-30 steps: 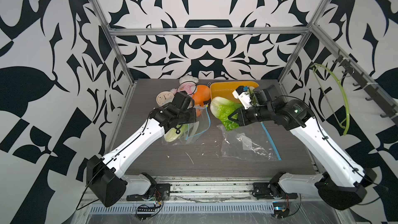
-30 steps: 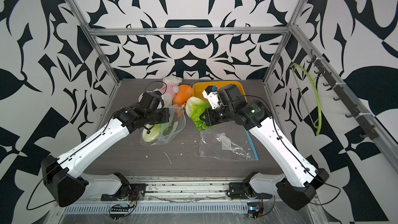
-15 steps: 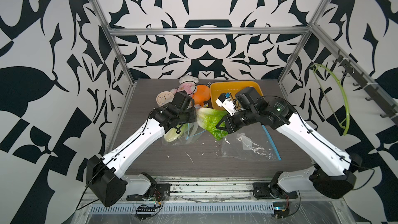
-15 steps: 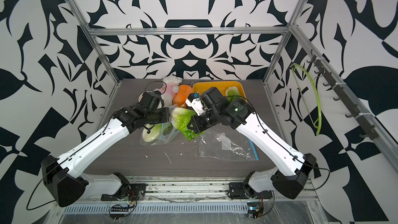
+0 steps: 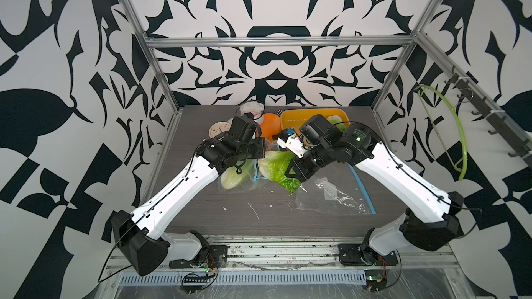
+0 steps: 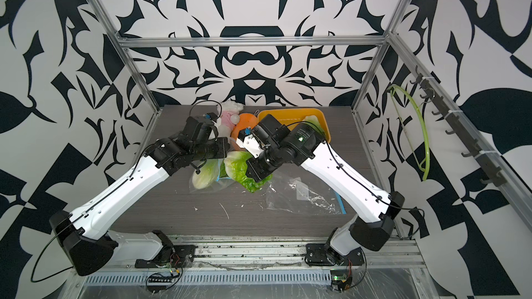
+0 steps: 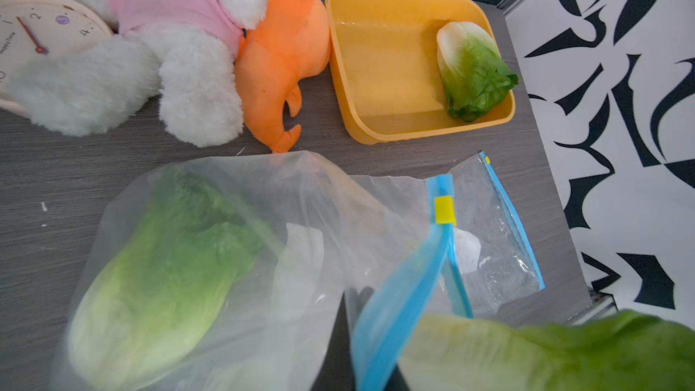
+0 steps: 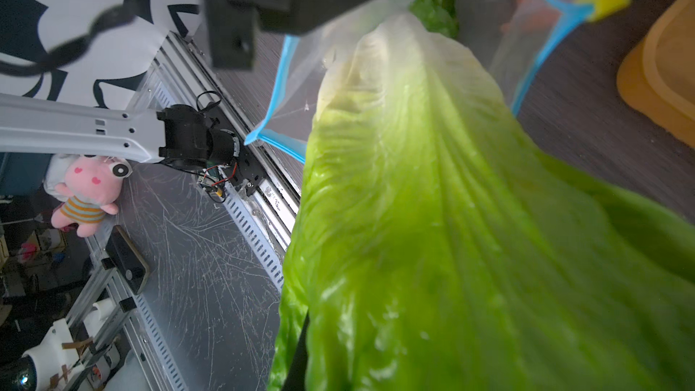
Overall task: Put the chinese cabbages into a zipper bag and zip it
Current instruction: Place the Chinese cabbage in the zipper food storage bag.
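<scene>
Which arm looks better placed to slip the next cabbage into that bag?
The right. The right gripper is shut on a cabbage whose pale stem end sits at the blue-edged mouth of the zipper bag. The left gripper is pinching that bag's rim, holding it open.

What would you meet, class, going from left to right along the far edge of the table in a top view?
clock → white plush toy → orange plush toy → yellow tray
</scene>
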Available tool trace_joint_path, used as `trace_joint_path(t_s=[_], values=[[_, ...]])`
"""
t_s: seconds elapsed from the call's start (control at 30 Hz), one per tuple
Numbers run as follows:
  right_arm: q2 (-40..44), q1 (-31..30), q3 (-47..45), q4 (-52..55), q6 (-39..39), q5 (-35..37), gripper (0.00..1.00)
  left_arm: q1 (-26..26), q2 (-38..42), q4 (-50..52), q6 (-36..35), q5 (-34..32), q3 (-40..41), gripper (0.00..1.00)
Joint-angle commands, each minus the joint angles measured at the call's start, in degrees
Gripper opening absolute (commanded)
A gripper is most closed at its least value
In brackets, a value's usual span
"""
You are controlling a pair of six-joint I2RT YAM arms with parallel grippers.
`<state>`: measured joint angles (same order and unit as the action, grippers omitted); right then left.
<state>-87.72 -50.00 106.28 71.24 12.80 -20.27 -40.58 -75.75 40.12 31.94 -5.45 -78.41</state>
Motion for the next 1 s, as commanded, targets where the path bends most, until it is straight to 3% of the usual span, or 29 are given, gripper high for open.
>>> trace_joint_path(t_s=[0.0,0.17,0.37,0.8,0.97], values=[[-1.22,-0.37,5.50,0.59,-4.30,-3.42,0.00,-0.39,-0.34,0.49,-1.75,2.20,-1.66,0.00],[-4.38,-0.37,9.09,4.79,-6.62,0.85,0.00,-0.40,0.76,0.36,-2.32,2.58,-1.49,0.00],[-5.66,-0.57,8.20,8.36,-9.30,1.11,0.00,-0.38,3.19,-0.57,-2.66,2.48,-0.51,0.00],[-12.84,-2.14,17.45,8.66,-10.65,-1.93,0.00,-0.38,4.90,-5.66,-0.15,6.58,2.32,0.00],[-14.67,-2.17,15.52,7.23,-9.66,-1.91,0.12,-0.38,5.60,-6.38,0.64,6.23,3.15,0.00]])
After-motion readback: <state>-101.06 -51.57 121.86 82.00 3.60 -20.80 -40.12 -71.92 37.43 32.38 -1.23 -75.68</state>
